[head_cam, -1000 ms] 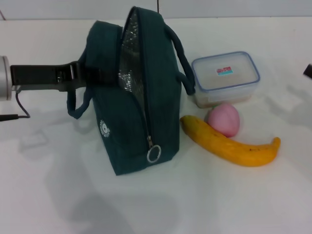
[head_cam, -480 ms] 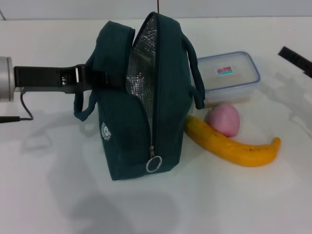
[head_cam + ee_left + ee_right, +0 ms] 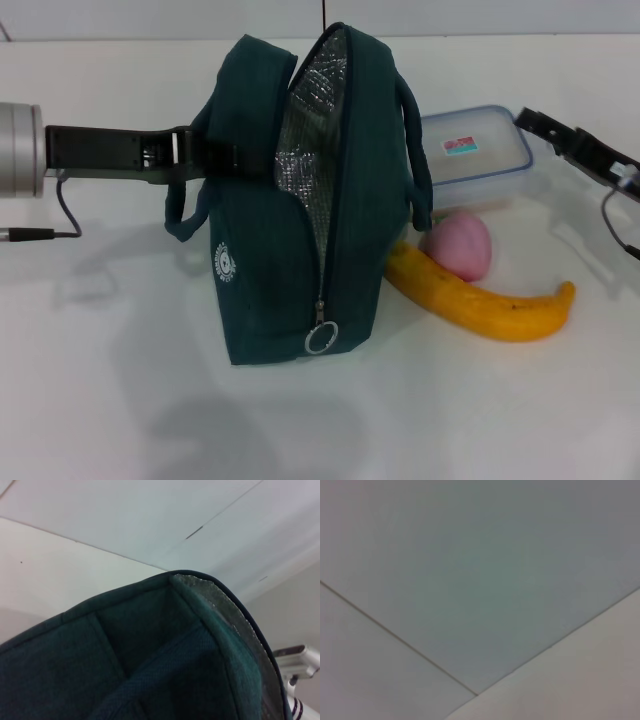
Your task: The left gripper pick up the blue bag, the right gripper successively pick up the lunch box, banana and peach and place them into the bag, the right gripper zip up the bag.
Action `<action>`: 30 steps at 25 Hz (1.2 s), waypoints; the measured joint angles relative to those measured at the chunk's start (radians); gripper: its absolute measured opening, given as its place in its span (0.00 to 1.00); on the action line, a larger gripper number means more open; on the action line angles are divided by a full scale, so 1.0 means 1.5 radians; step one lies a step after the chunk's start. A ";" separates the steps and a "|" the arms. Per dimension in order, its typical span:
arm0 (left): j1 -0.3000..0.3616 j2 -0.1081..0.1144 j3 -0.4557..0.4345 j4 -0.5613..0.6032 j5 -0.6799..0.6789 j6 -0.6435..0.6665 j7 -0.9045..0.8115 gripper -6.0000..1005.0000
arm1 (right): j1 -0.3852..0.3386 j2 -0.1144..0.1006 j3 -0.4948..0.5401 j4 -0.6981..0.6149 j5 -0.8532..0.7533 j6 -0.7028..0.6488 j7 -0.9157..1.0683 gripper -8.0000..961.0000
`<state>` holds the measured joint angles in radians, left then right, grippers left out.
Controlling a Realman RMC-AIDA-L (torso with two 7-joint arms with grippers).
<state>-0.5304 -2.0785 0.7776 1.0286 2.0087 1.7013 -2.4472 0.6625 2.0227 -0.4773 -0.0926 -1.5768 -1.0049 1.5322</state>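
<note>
The blue bag (image 3: 270, 230) stands upright at the table's middle, its zipper open and silver lining showing. My left gripper (image 3: 188, 160) reaches in from the left and is shut on the left edge of the bag's opening. In the left wrist view the blue bag (image 3: 125, 665) fills the lower part. The lunch box (image 3: 470, 155) lies behind the bag's right side, partly hidden by a handle. In front of the box, the peach (image 3: 458, 246) touches the banana (image 3: 490, 300). My right gripper (image 3: 530, 120) comes in from the right, over the lunch box's right end.
A dark cable (image 3: 40, 232) hangs from the left arm. White table (image 3: 480, 410) stretches in front of the bag and fruit. The right wrist view shows only wall and table surface.
The bag has shifted to the right with my left gripper and now hides part of the lunch box. My right arm has come in from the right edge toward the lunch box.
</note>
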 joint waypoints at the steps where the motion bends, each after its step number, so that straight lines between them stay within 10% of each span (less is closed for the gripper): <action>1: -0.001 0.000 0.001 0.000 0.001 0.000 0.000 0.06 | 0.008 0.000 0.000 0.005 0.000 0.004 0.000 0.88; 30: -0.011 0.006 0.003 -0.006 0.001 -0.005 0.005 0.06 | 0.011 -0.001 -0.005 0.038 0.004 -0.067 0.105 0.84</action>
<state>-0.5465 -2.0693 0.7823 1.0195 2.0099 1.6934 -2.4390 0.6786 2.0208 -0.4844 -0.0353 -1.5705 -1.1060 1.6896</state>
